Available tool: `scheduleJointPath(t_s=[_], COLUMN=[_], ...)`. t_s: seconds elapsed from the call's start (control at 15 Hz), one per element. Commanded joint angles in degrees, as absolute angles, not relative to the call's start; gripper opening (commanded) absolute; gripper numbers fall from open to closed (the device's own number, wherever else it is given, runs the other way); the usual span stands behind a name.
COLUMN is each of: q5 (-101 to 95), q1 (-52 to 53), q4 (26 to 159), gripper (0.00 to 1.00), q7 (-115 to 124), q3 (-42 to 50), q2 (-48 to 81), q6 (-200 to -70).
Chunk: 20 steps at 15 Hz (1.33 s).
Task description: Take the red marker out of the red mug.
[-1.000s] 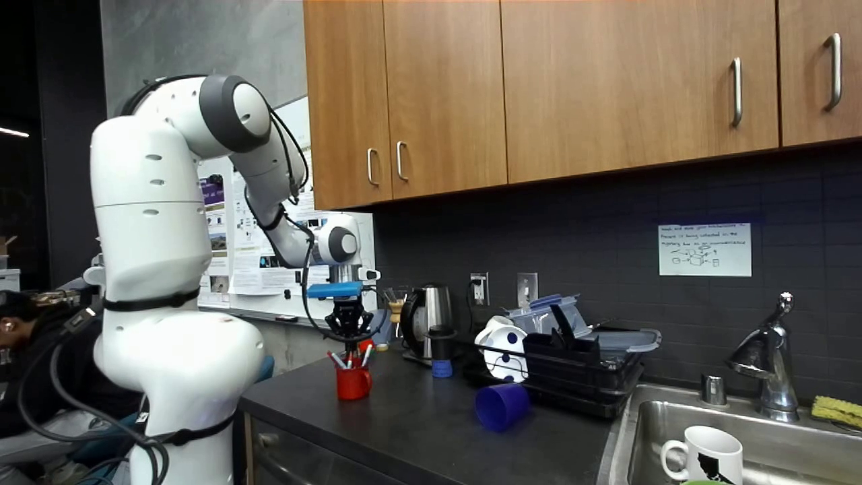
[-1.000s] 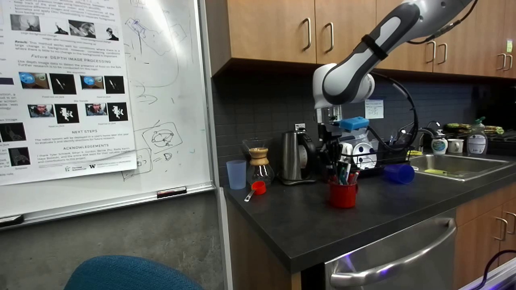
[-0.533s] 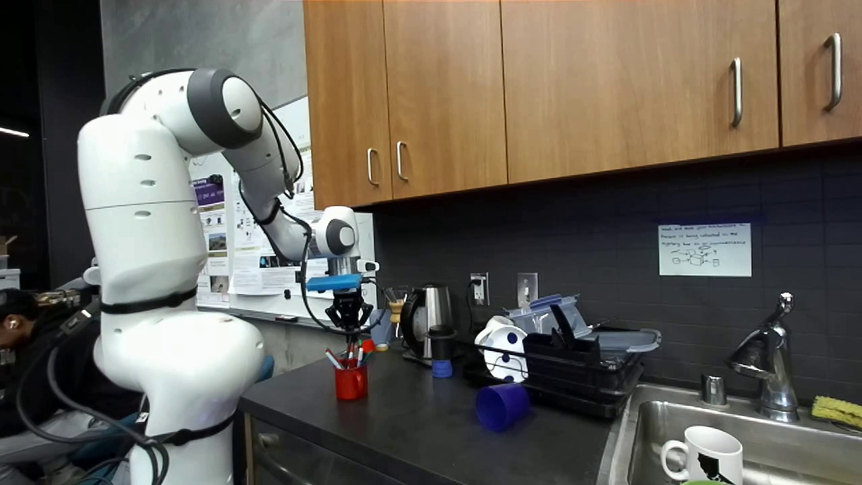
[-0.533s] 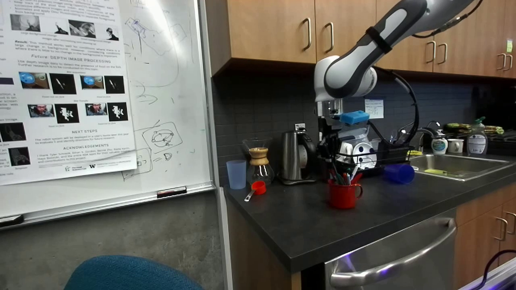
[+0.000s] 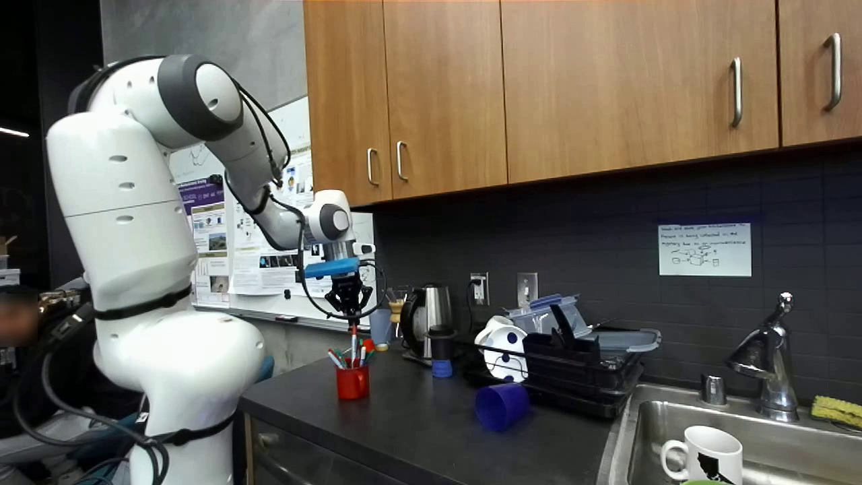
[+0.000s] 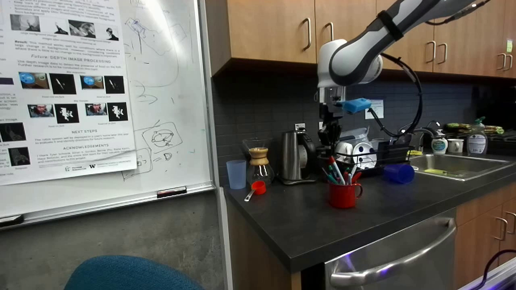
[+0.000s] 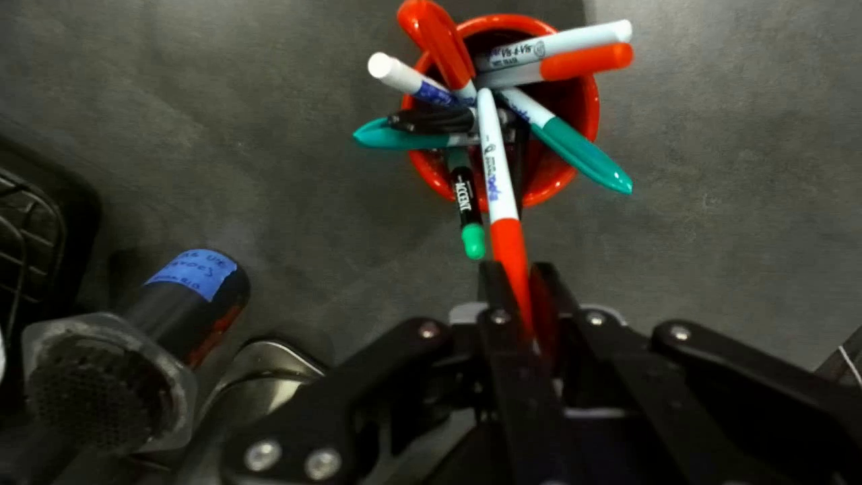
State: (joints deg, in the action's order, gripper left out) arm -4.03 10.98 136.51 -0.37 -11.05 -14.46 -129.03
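In the wrist view my Robotiq gripper [image 7: 520, 276] pinches the red-capped marker [image 7: 503, 205] by its cap, likely so the barrel slides free. In an exterior view the marker slants from the red mug [image 6: 342, 196], its lower end lost at the rim. In an exterior view alone my elbow [image 5: 178, 101] shows, arched, I judge, for lifting.

Dark counter [image 5: 417, 431], red mug [image 5: 353, 383], blue cup [image 5: 500, 407]

Arm [image 5: 131, 202] stands tall, folds over at the elbow [image 5: 180, 94] and slopes down to the wrist [image 5: 330, 219], with the hand [image 5: 353, 323] pointing pretty much straight down. Wrist view has its two fingers [image 7: 502, 337] pinched in tight, nearly together.
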Motion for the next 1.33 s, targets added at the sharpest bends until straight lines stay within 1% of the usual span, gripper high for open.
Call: scheduleJointPath(t_s=[0.0,0.33,0.67,0.87,1.27], q5=[-6.6,-7.0,-5.9,-5.3,-5.8], q1=[11.2,12.9,16.2,18.2,20.7], q4=[136.8,135.4,131.7,129.6,129.1], gripper=[0.03,0.03,0.03,0.03,0.03], q7=[0.7,-0.3,-3.5,-6.3,-11.0], q3=[-12.3,-14.4,-16.5,-17.3,-18.9], q2=[-18.0,-19.9,-20.4,-18.9,-16.8], q6=[-127.9,-124.5,-112.5,-107.8,-106.8])
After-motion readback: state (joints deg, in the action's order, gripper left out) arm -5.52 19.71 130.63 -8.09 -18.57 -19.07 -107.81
